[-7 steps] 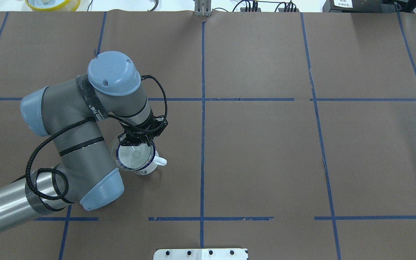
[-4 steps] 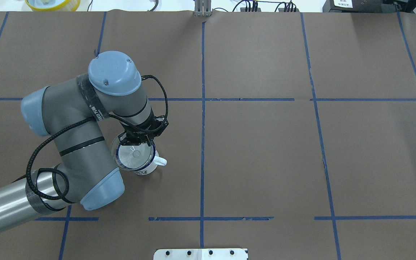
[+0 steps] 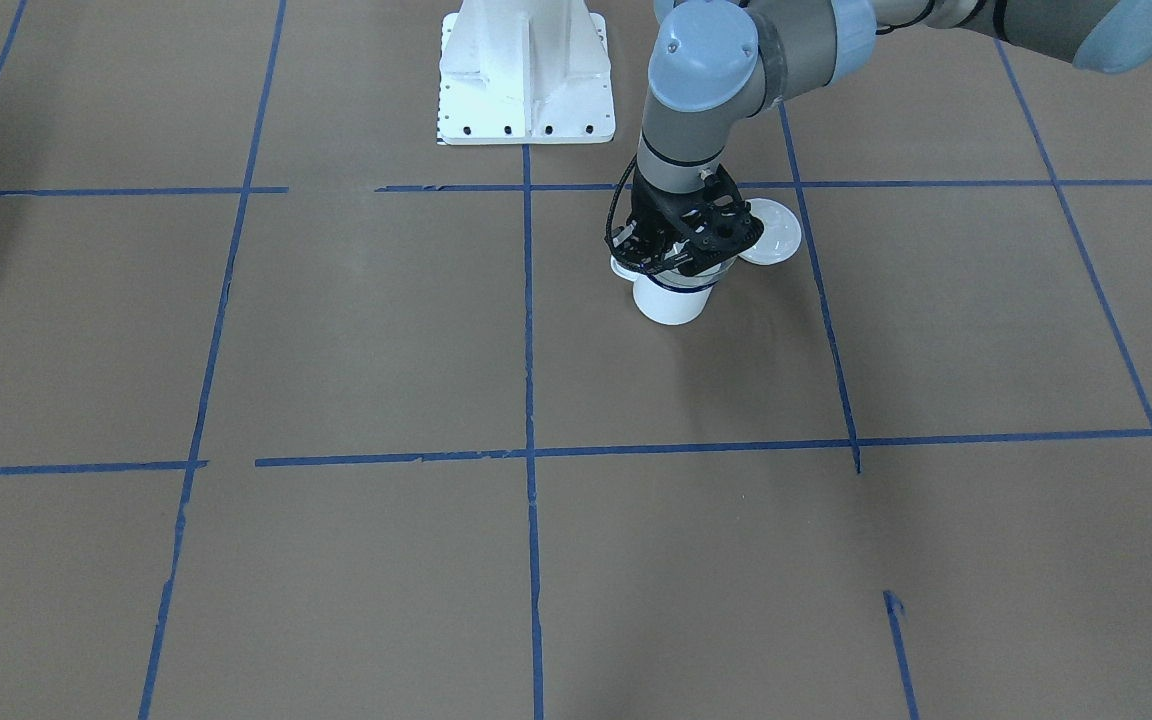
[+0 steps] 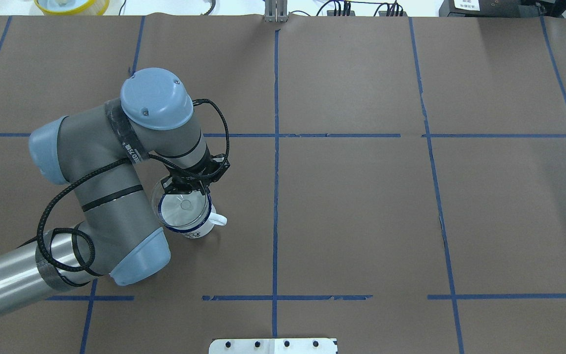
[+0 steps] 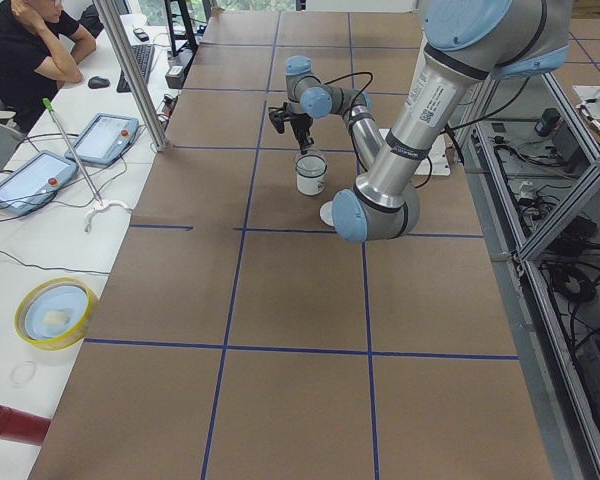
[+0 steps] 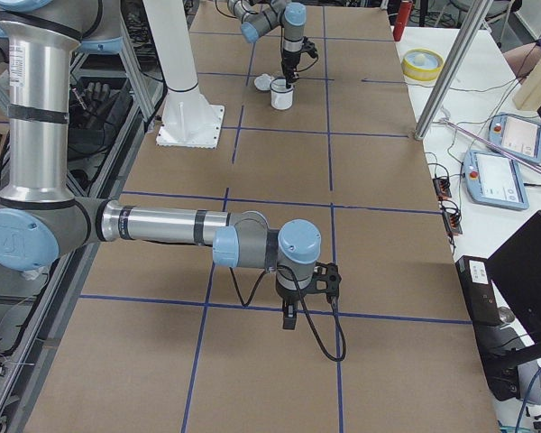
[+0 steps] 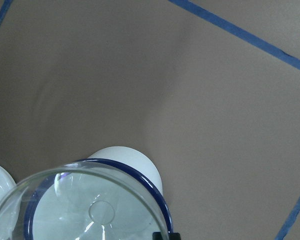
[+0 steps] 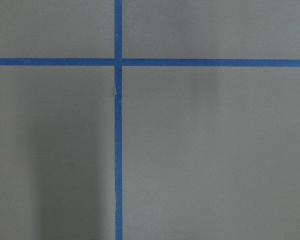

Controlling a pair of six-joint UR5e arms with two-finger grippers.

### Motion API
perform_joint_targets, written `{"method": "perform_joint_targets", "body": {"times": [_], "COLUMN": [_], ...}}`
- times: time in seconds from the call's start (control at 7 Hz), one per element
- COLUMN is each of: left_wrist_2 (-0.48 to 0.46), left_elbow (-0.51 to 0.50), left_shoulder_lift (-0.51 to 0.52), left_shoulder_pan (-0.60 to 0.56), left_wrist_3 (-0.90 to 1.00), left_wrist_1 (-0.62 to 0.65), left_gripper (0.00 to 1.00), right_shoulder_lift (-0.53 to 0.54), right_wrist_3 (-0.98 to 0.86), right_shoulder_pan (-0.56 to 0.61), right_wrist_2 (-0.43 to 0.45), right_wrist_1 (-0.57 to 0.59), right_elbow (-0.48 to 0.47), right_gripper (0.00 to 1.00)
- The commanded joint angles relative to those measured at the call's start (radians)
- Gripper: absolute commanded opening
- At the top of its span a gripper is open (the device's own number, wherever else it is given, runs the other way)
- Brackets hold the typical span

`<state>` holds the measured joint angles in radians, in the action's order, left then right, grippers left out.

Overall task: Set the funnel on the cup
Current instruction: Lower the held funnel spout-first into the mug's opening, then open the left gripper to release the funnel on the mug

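Observation:
The white mug [image 4: 198, 230] with a dark blue rim stands left of the table's middle, its handle pointing right; it also shows in the front view [image 3: 671, 300]. The clear funnel [image 4: 181, 210] is over the mug's mouth, spout down inside, its rim a little off-centre from the mug's rim [image 7: 140, 172]. My left gripper [image 4: 186, 191] is shut on the funnel's far rim; one black fingertip [image 7: 166, 235] shows at the funnel's edge [image 7: 50, 180]. My right gripper [image 6: 289, 317] hangs over bare table far away, and it is open.
A round white lid [image 3: 771, 238] lies on the table right beside the mug, under my left arm. The white robot base plate [image 3: 526, 90] stands behind. A yellow bowl [image 4: 71, 5] sits off the table's far left corner. An operator [image 5: 25, 50] sits at the side desk.
My left gripper and the funnel have shifted slightly toward the far side over the mug. The mug has not moved.

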<state>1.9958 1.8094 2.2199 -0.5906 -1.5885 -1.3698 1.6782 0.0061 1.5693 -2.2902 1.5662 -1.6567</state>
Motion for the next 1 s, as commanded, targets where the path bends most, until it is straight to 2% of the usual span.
{"method": "perform_joint_targets", "body": {"times": [0.0, 0.14, 0.29, 0.43, 0.86], "left_wrist_2": [-0.006, -0.006, -0.006, -0.003, -0.003], "left_elbow": [-0.007, -0.013, -0.021, -0.021, 0.008], "left_shoulder_lift": [0.0, 0.0, 0.001, 0.003, -0.003], "left_shoulder_pan": [0.002, 0.002, 0.002, 0.002, -0.027], "left_wrist_3": [0.012, 0.012, 0.012, 0.01, 0.04], "left_wrist_1": [0.0, 0.0, 0.0, 0.001, 0.018], "left_gripper": [0.0, 0.28, 0.77, 1.0, 1.0], "right_shoulder_lift": [0.0, 0.0, 0.0, 0.0, 0.0], "right_wrist_3": [0.0, 0.0, 0.0, 0.0, 0.0], "right_shoulder_pan": [0.0, 0.0, 0.0, 0.0, 0.0], "right_wrist_2": [0.0, 0.0, 0.0, 0.0, 0.0], "right_wrist_1": [0.0, 0.0, 0.0, 0.0, 0.0], "right_elbow": [0.0, 0.0, 0.0, 0.0, 0.0], "right_gripper": [1.0, 1.0, 1.0, 1.0, 1.0]}}
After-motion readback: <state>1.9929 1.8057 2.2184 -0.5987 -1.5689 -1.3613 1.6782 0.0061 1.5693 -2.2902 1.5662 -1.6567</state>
